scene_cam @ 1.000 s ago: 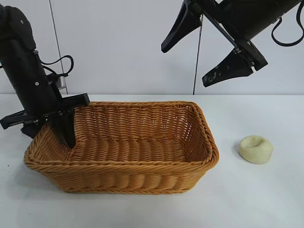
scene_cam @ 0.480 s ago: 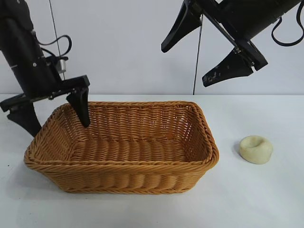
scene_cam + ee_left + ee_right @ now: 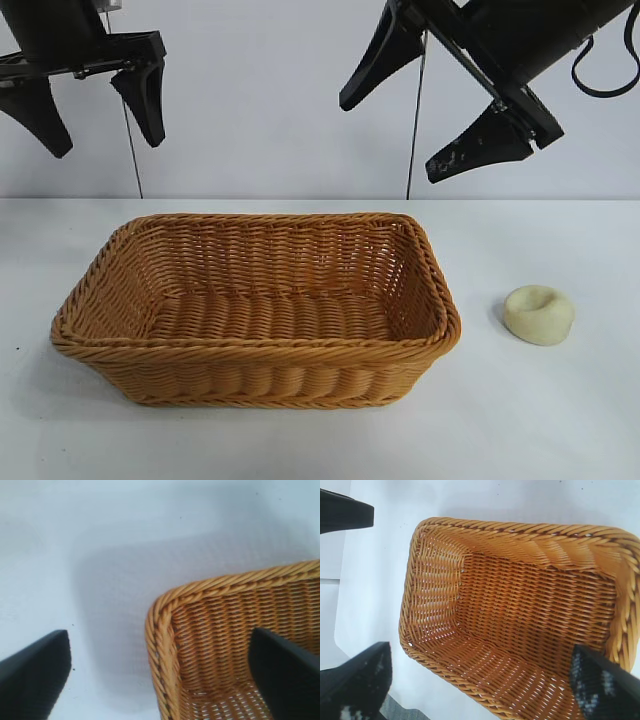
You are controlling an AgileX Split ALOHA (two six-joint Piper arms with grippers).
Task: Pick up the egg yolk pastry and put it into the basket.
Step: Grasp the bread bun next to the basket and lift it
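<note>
1. The left gripper (image 3: 92, 110) hangs high above the basket's left end, its two black fingers (image 3: 142, 98) spread wide and pointing down, nothing between them.
2. In the left wrist view one finger (image 3: 285, 672) sits over the basket's inside, the other (image 3: 32, 672) over bare table (image 3: 100, 555), straddling a rounded rim corner.
3. The right gripper (image 3: 430, 120) is poised high above the basket's right end, tilted down toward the middle, fingers (image 3: 480, 145) also wide apart and empty.
4. Its wrist view looks straight into the basket (image 3: 520, 615), showing woven floor and walls, with bare table around.
5. The basket (image 3: 255, 355) rests on the white table (image 3: 560, 420), long axis running left to right across the exterior view, open side up, sloping sides flaring to a braided rim.
6. The pastry (image 3: 539, 314) lies on the table to the right of the basket, apart from it, flat with its dimpled top facing up; being round, it shows no long axis.
7. It sits below and slightly right of the right gripper, well clear of both arms.
</note>
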